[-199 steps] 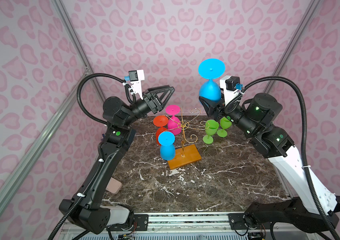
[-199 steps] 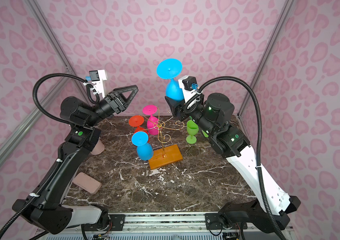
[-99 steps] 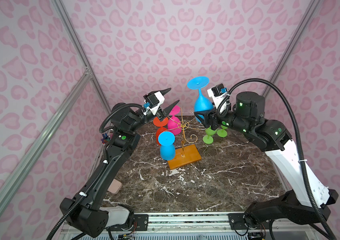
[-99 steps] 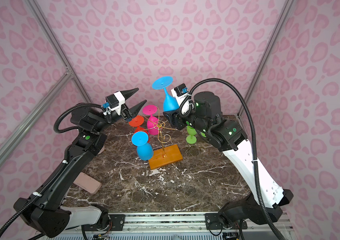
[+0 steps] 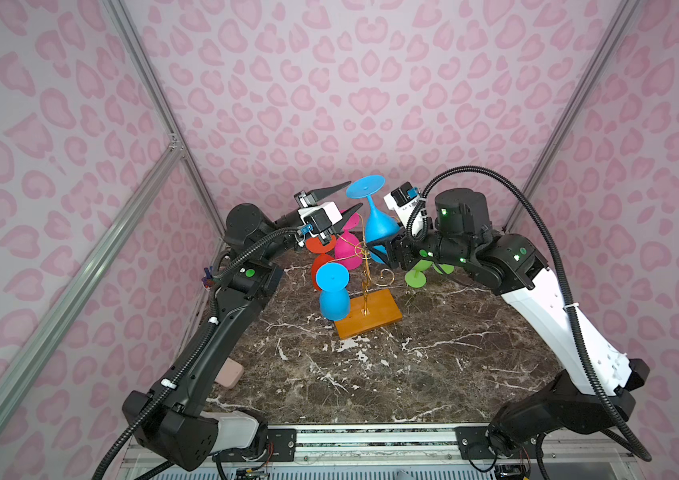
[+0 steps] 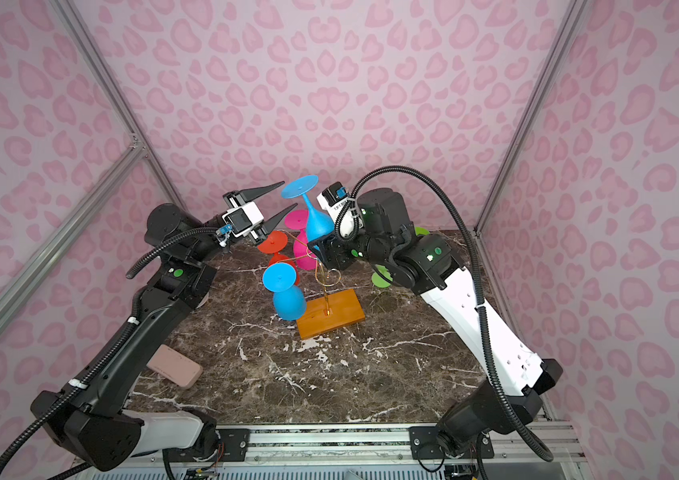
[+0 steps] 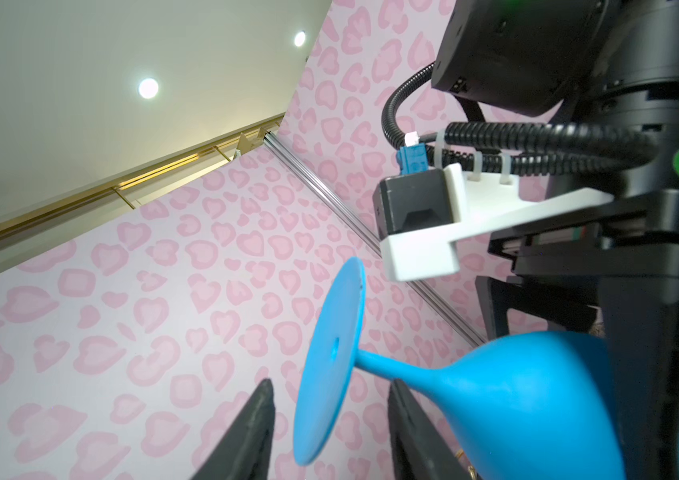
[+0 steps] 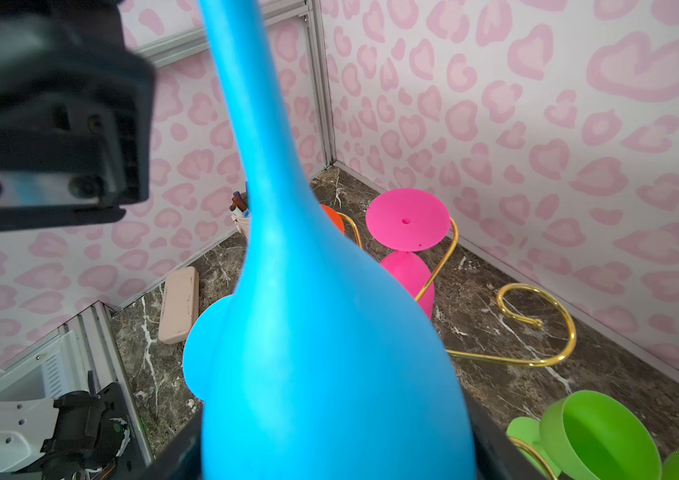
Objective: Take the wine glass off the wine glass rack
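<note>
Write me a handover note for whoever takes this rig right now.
Right claw: shut on the bowl of the blue wine glass, foot up, off the arms of the wine glass rack but close to its top.
Left claw: open, empty, tips by that glass's foot.
Done: glass lifted off.
Left: probably hand over or set it on the table; second blue glass, pink glass, orange glass hang on the rack.

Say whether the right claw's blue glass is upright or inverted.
Inverted: the blue glass has foot up, bowl in the right claw.
</note>
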### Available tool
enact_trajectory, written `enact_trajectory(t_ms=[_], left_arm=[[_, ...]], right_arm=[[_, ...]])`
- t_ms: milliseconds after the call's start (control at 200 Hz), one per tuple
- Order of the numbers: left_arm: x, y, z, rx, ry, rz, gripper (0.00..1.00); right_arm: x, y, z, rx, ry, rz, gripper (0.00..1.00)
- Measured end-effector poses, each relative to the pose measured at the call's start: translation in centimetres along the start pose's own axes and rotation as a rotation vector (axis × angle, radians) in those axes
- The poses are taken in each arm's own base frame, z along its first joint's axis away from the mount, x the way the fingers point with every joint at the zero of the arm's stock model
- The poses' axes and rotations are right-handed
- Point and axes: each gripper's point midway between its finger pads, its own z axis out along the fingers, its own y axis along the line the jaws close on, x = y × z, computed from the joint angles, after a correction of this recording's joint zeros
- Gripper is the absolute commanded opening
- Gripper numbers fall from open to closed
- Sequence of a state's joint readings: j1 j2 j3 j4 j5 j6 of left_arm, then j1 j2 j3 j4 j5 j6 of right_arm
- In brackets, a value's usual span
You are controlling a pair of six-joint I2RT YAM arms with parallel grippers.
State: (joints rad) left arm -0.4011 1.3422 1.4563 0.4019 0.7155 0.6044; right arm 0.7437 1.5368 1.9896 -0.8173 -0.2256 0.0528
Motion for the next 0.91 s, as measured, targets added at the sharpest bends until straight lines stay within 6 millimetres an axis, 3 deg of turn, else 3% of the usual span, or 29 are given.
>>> enact_trajectory(t_ms=[135, 325, 430, 610, 745, 905], left_arm=[[0.0, 0.1, 0.1, -0.003, -0.005, 0.026, 0.37], [0.0, -0.3, 0.1, 0.013, -0.008, 0.038, 0.14], [0.4, -0.4, 0.0, 0.019, 0.006, 0.053, 0.03], [1.1, -0.1, 0.1, -0.001, 0.038, 0.049, 0.03], [1.3, 0.8, 0.3, -0.044, 0.059, -0.003, 0.03], [2.1, 1.8, 0.2, -0.092, 0.083, -0.077, 0.03]], right_arm=[[0.5, 0.7, 0.4, -0.027, 0.016, 0.009, 0.52], [0.6, 1.0, 0.7, -0.04, 0.019, 0.015, 0.53], [0.5, 0.9, 0.7, -0.04, 0.014, 0.026, 0.61], [0.2, 0.8, 0.3, -0.039, -0.004, 0.034, 0.88], [-0.3, 0.9, -1.2, -0.055, -0.077, 0.036, 0.98], [-1.5, 0.8, -4.2, -0.072, -0.222, 0.051, 0.98]])
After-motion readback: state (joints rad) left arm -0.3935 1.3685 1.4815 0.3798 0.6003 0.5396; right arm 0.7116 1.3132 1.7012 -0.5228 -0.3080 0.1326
